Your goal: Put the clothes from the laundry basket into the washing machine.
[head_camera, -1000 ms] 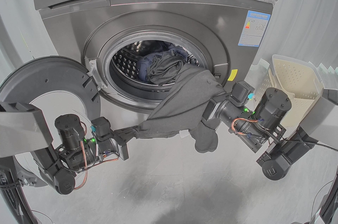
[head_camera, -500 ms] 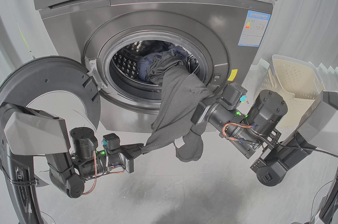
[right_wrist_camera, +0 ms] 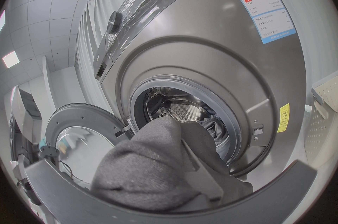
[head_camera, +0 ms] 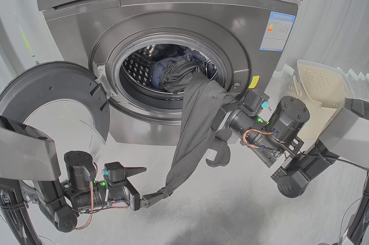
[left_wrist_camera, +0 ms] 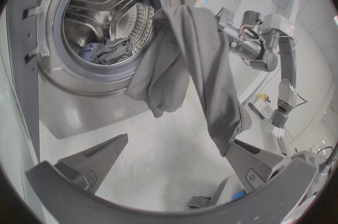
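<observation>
While right fingers (right_wrist_camera: 201, 174) pinch limp grey garment (head_camera: 196, 111), left fingers (head_camera: 132, 171) spread, hem touching one.

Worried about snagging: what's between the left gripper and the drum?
A grey garment hangs from the drum down to the left gripper, seen in head view.

The pale grey floor (head_camera: 219, 207) carries the washing machine (head_camera: 173, 15) at upper centre, with the laundry basket (head_camera: 326, 88) beside it at right.

Tip of right gripper (head_camera: 220, 122) buried under grey garment (head_camera: 196, 115), grip unclear. Lower laundry basket (head_camera: 326, 84) hidden behind right arm (head_camera: 286, 122). Top of washing machine (head_camera: 173, 15) cut by head view's edge; door (head_camera: 50, 84) partly behind left arm (head_camera: 23, 149).
</observation>
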